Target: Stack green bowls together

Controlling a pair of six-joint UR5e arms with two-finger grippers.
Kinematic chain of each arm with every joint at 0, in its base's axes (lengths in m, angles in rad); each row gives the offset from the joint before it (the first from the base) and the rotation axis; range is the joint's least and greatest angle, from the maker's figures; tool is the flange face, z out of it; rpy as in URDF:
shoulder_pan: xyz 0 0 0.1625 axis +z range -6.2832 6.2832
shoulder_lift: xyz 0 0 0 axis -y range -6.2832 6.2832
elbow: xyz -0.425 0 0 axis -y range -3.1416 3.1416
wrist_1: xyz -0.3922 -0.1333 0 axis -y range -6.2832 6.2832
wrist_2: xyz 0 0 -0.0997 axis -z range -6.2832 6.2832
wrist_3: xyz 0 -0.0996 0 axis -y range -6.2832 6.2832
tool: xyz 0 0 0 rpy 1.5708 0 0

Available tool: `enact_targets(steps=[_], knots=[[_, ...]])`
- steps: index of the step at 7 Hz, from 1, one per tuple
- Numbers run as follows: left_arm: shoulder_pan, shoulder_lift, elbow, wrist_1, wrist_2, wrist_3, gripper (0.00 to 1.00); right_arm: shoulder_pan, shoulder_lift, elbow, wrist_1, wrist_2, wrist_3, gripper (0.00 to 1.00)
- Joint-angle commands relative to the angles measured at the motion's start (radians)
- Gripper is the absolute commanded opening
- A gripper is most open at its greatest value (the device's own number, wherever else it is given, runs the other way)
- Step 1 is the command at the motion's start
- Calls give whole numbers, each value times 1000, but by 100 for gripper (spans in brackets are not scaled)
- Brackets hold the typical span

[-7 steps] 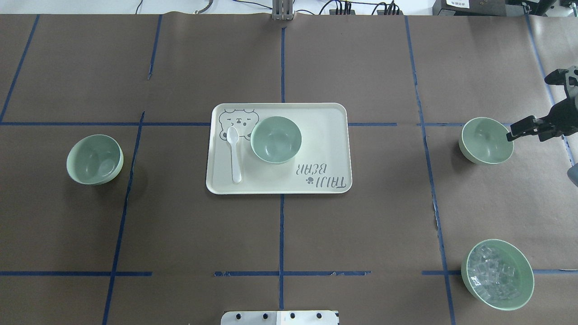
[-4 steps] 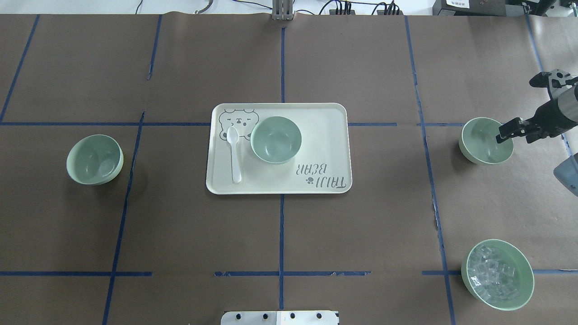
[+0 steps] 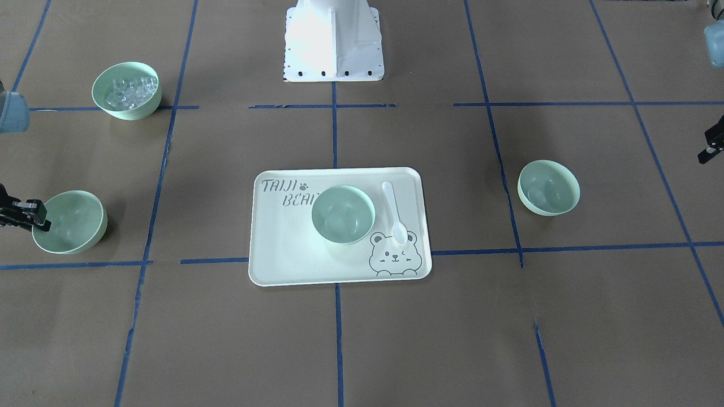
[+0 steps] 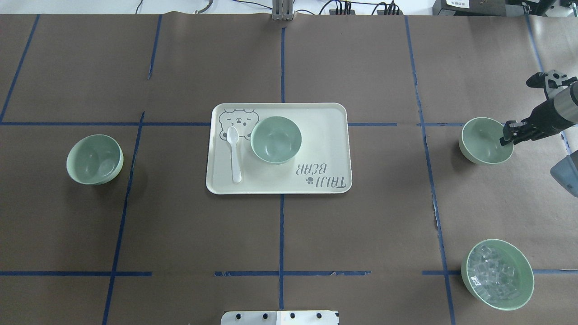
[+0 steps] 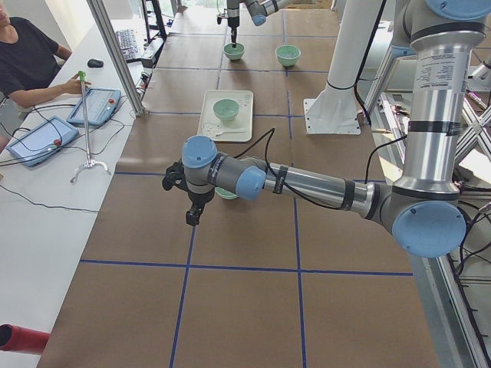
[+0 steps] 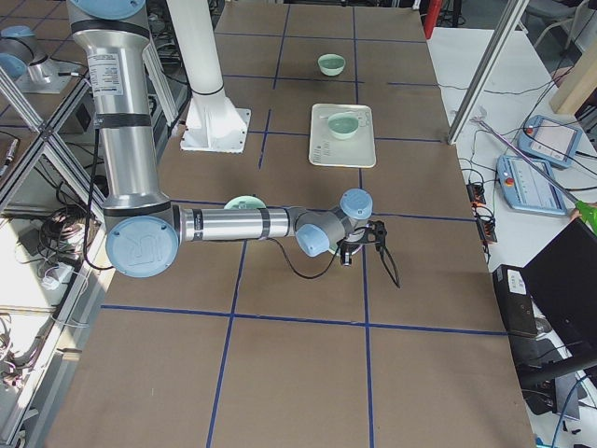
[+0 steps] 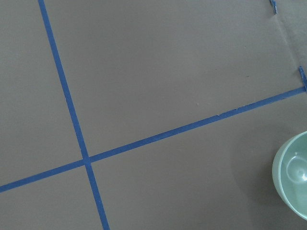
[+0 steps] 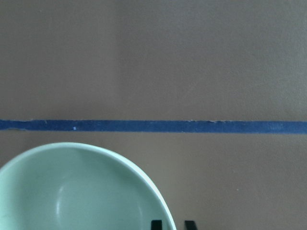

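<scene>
At the table's right, the right gripper [image 4: 505, 138], jaws apart, straddles the rim of the right green bowl [image 4: 482, 143]. The middle green bowl [image 4: 276, 139] sits on the tray [image 4: 329, 135], and the left green bowl [image 4: 95, 159] lies well apart. We judge that a shallow pinch on the smooth wall could tip the bowl or let it slip. Whether the left gripper [image 3: 711, 148] is open, we cannot tell.

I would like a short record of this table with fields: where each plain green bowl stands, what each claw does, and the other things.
left bowl: alone on the table, robot's left side
middle bowl: on tray, beside spoon
right bowl: on the table; right claw open across its rim
left claw: away from the bowls, state unclear
stacked: none yet
cube bowl: apart, robot's right side
</scene>
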Motion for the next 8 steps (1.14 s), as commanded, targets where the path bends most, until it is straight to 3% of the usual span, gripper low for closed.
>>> enact_targets(steps=[1, 2, 3, 5, 7, 8], knots=[[0, 3, -10, 1, 0, -1, 100, 1, 3, 147, -18, 53, 105, 0], [0, 3, -17, 1, -2, -3, 100, -16, 27, 214, -17, 77, 238, 0], [3, 0, -20, -3, -3, -1, 100, -122, 81, 266, -12, 59, 414, 0], [6, 0, -28, -2, -47, -24, 100, -288, 281, 270, -18, -40, 726, 0], [55, -9, -28, -54, -43, -188, 100, -421, 409, 242, -69, -199, 842, 0], [57, -9, -28, -57, -40, -188, 100, -450, 508, 195, -163, -253, 855, 0]])
